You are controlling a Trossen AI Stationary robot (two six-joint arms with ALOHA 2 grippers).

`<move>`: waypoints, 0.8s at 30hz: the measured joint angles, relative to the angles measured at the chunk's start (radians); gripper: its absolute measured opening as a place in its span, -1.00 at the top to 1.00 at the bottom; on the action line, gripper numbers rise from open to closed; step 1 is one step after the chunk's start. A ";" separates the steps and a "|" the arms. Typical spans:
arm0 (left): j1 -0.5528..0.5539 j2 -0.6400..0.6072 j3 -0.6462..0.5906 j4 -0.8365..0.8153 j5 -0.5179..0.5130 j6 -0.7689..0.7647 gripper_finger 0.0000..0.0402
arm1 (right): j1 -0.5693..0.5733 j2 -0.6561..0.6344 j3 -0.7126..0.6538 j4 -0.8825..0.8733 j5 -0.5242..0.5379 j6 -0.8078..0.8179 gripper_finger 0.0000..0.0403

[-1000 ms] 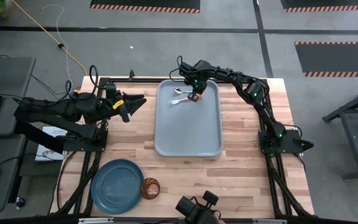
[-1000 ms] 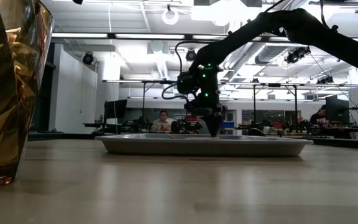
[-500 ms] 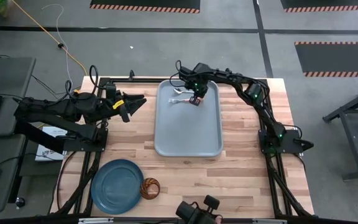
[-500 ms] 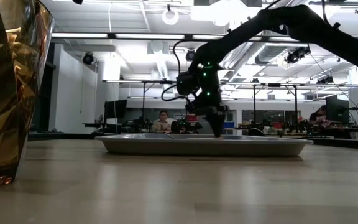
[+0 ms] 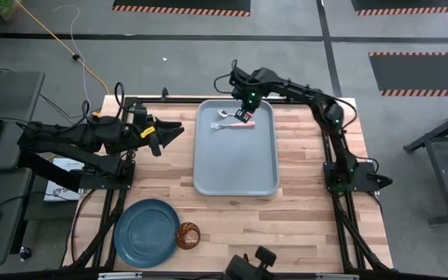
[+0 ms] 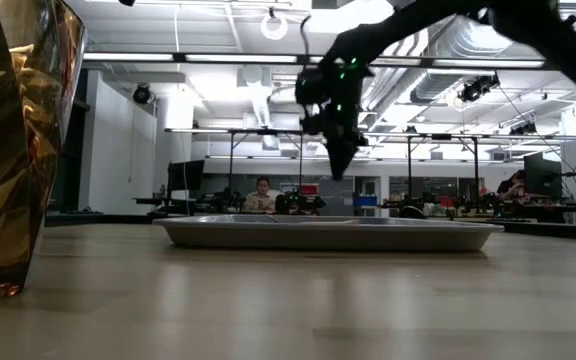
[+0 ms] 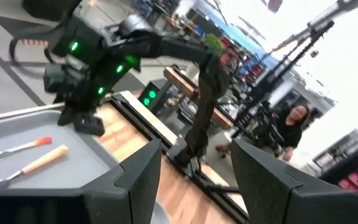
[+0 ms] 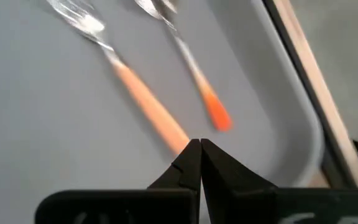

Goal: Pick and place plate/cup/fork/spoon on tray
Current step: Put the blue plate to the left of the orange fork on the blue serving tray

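— Right hand, where is it and what does it hold?

— It hangs above the far end of the tray, over the orange handles of the two utensils. Its two fingers are pressed together and nothing is between them. In the low view this hand is clearly higher than the tray and does not touch it.

— And the fork and the spoon?

— Both lie flat inside the tray, at its far end, side by side and near each other. The fork has its tines away from the hand, and the spoon lies just beside it, nearer to the tray rim. In the high view, the fork and the spoon are small.

— What about the plate and the cup?

— The plate rests on the worktop at the near left corner, well apart from the tray. The cup stands touching or just beside the plate's rim, on its right side.

— And the left hand?

— The left hand waits over the left edge of the worktop, pointing toward the tray. Its fingers stand apart and hold nothing.
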 joint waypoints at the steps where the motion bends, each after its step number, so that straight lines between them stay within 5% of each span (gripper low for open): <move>1: 0.000 0.000 0.000 -0.007 0.014 0.000 0.07 | 0.004 -0.038 -0.043 0.042 -0.028 0.007 1.00; 7: 0.000 0.000 0.000 -0.063 0.078 0.014 0.07 | 0.060 -0.381 -0.487 0.394 -0.173 0.094 1.00; 14: 0.001 0.000 0.000 -0.105 0.147 0.209 0.07 | 0.240 -0.829 -0.999 0.849 -0.340 0.370 1.00; 19: 0.010 0.000 0.000 -0.171 0.190 0.370 0.07 | 0.399 -1.049 -1.209 1.255 -0.249 0.616 1.00; 24: 0.071 0.031 0.043 -0.340 0.386 0.411 0.07 | 0.508 -1.141 -1.284 1.447 -0.052 0.656 1.00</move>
